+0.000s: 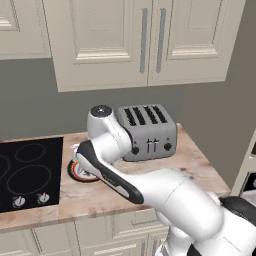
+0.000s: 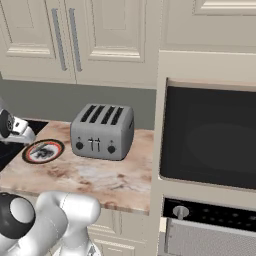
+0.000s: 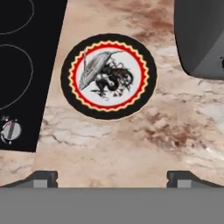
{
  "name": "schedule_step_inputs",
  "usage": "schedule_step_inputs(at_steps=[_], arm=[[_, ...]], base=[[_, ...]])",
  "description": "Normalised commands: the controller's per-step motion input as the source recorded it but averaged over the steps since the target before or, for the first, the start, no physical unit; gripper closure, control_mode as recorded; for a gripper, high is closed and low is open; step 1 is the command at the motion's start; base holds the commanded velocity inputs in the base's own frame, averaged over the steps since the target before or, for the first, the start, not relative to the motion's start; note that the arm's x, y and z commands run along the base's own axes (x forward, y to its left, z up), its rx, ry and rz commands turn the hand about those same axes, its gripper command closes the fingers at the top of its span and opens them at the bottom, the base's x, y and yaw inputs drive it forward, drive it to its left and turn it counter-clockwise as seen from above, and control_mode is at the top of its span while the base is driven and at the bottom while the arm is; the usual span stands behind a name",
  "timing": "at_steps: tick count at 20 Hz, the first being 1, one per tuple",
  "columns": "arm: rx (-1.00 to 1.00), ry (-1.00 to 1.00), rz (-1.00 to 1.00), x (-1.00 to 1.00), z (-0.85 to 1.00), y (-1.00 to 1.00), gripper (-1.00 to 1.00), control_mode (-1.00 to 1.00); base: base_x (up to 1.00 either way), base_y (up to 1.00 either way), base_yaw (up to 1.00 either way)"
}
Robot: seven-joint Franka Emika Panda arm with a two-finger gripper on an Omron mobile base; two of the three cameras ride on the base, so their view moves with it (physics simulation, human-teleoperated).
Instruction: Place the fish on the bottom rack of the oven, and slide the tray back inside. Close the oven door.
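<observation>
One marbled counter (image 3: 131, 148), fingers (image 3: 43, 178) wide apart above plated fish (image 3: 103, 72).

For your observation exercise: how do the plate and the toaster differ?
The plate is flat and round; the toaster is a tall box. The plate has black and red rings; the toaster is plain silver-grey. The plate carries the fish; the toaster's slots look empty. Both sit on the counter.

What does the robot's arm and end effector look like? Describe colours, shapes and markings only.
The arm is made of glossy white, rounded segments with dark grey to black joints and a black band along one link. A round dark cap tops one joint. The end effector has two small, dark grey, blocky fingertips. No cables or lettering are visible.
</observation>
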Motion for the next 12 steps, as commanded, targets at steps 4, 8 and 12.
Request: schedule_step_inputs(at_steps=[4,8,12], arm=[[0.00,0.00,-0.08,0.60,-0.39,0.67,-1.00,-1.00],[0.00,0.00,-0.11,0.70,-0.35,0.49,-1.00,-1.00],[0.00,0.00,-0.11,0.76,-0.35,0.33,-1.00,-1.00]], base=[[0.00,0.00,0.00],[0.00,0.00,0.00],[0.00,0.00,0.00]])
